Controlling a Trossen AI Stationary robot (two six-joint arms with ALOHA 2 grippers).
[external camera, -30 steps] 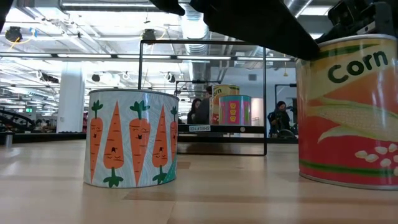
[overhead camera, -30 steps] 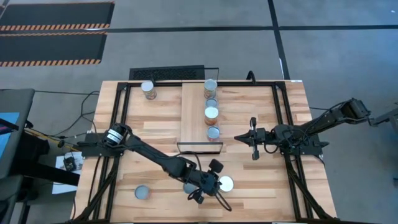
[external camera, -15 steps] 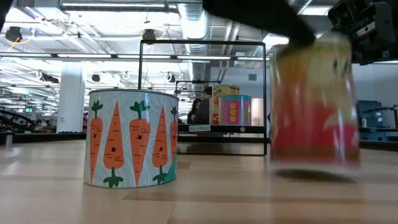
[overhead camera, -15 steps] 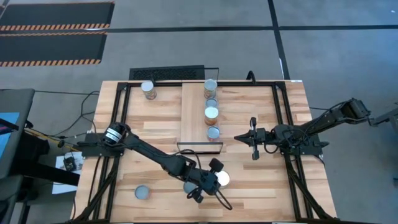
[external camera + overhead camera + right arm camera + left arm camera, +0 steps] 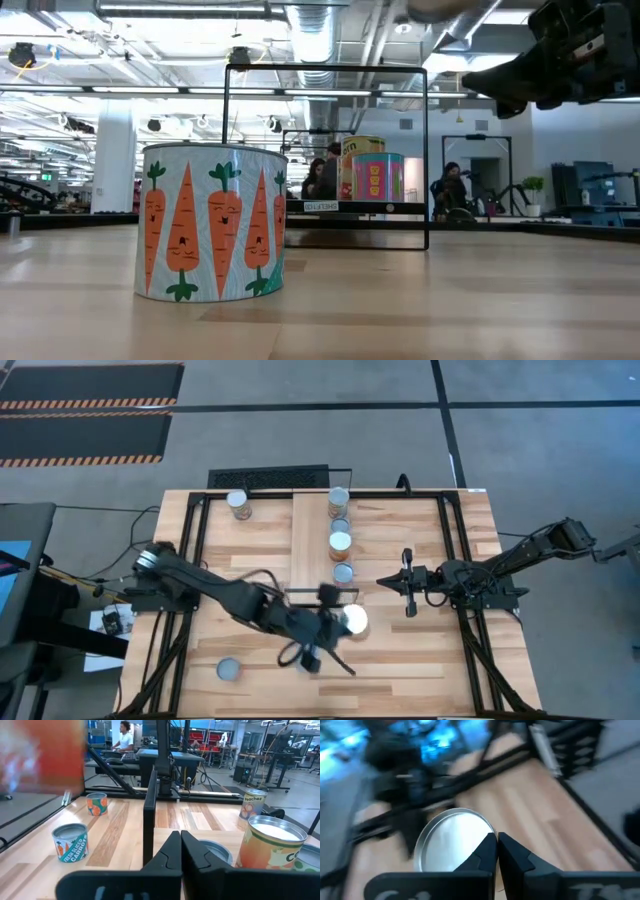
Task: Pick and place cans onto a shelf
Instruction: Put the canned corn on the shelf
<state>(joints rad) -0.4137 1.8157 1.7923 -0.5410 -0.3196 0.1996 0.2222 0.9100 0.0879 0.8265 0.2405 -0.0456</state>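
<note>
My left gripper (image 5: 338, 622) is shut on a can with a white top (image 5: 353, 620), held in the air just off the near end of the light-wood shelf (image 5: 312, 540). Its silver top shows in the left wrist view (image 5: 451, 840). Several cans (image 5: 341, 541) stand in a row on the shelf. A carrot can (image 5: 229, 669) stands on its base near the middle of the table's near edge, also in the low view (image 5: 212, 222). Another can (image 5: 238, 503) stands at the far left. My right gripper (image 5: 380, 580) is shut and empty right of the shelf. My left gripper holds the can at the rim of its top (image 5: 481, 831). The two fingers (image 5: 487, 854) stand close together there, and blur hides the exact place of contact. They come slanting down from the table's left. The can is upright and lifted clear of the table.
The shelf's thin black frame (image 5: 150, 810) stands as a post right in front of my right gripper (image 5: 177, 836). A black grid panel (image 5: 268, 478) lies at the table's far edge. Bare tabletop (image 5: 420, 660) lies at the near right.
My left gripper has lifted the can off the table near the near edge, out of the top of the low view. It has carried it up and toward the far edge, to the shelf's near end. The can stays upright.
</note>
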